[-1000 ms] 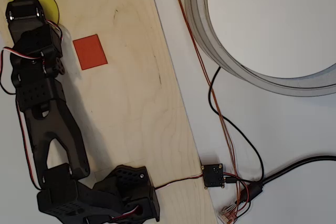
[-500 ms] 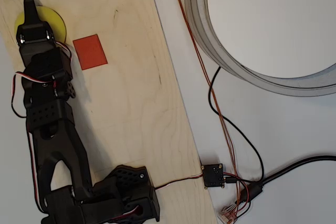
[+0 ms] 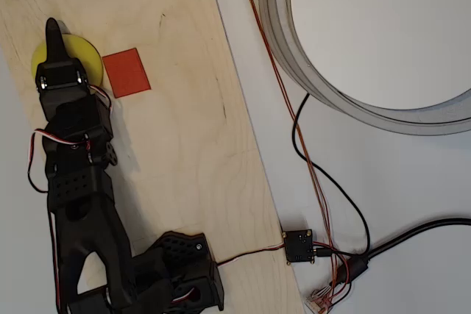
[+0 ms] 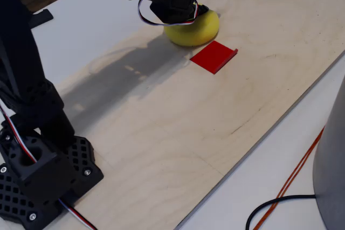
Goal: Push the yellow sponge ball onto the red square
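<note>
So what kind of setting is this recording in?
Likely a hobby or lab workbench: a plywood board on a white table, loose wires running to a small circuit board.

ball: the round yellow foam sponge ball (image 3: 82, 53) sat on the pale wooden board (image 3: 176, 123) | square: the flat red square patch (image 3: 126, 73) lay just right of it in the overhead view | gripper: the black gripper (image 3: 53, 31) was over the ball

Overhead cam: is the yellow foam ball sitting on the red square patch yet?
No, the round yellow foam ball lies just left of the flat orange-red square patch, on bare wooden board.
</note>
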Available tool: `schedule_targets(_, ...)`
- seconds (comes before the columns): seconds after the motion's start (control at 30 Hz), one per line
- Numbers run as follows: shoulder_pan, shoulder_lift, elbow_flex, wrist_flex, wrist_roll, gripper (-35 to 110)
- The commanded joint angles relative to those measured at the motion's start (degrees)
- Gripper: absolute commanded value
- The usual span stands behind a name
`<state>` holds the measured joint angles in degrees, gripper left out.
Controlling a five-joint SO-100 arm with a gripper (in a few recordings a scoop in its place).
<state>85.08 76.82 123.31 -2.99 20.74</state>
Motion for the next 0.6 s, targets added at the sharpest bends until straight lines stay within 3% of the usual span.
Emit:
schedule_targets(0.0,0.6,2.8,4.5,-1.8,1.1,17)
schedule_targets(0.57,1.1,8.8,10.9,-3.7,0.4,17)
